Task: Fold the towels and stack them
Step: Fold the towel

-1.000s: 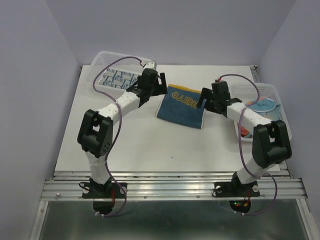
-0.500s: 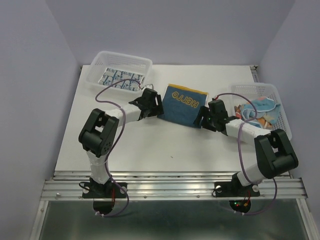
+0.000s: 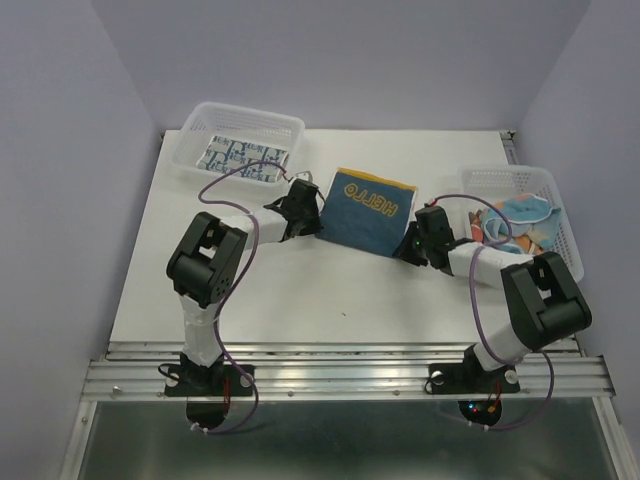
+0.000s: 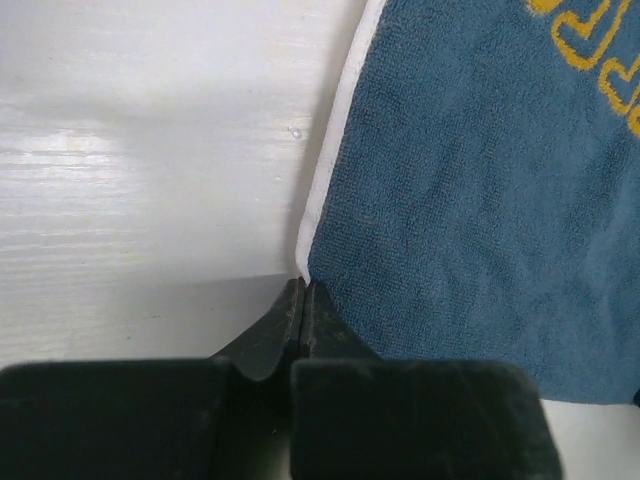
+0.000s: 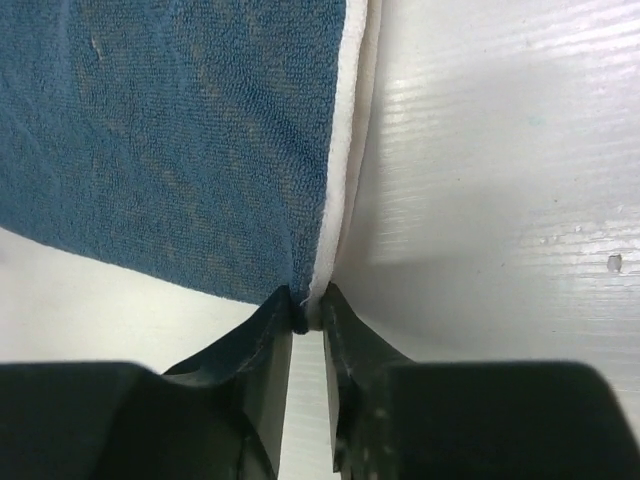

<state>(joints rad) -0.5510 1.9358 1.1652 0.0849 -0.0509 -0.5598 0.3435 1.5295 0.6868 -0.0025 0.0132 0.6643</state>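
Note:
A blue towel point(image 3: 365, 210) with yellow letters and a white hem lies flat mid-table. My left gripper point(image 3: 312, 222) is low at its near-left corner. In the left wrist view the jaws of that gripper point(image 4: 302, 285) are pressed together, and the hem of the towel point(image 4: 470, 200) runs into the seam at their tips. My right gripper point(image 3: 408, 246) is at the near-right corner. In the right wrist view its tips point(image 5: 310, 305) pinch the hem and blue cloth point(image 5: 180, 130), with a narrow gap below. Each corner is hidden behind fingers.
A white mesh basket point(image 3: 190, 125) at the back left holds a blue-and-white patterned towel point(image 3: 240, 158). A second basket point(image 3: 510, 172) at the right edge holds a light blue towel point(image 3: 525, 212) and orange cloth point(image 3: 500, 240). Purple walls enclose the table.
Both arms came down and toward me, from above the towel's far half to its near corners. Both grippers went from open to shut there. The towel stayed flat.

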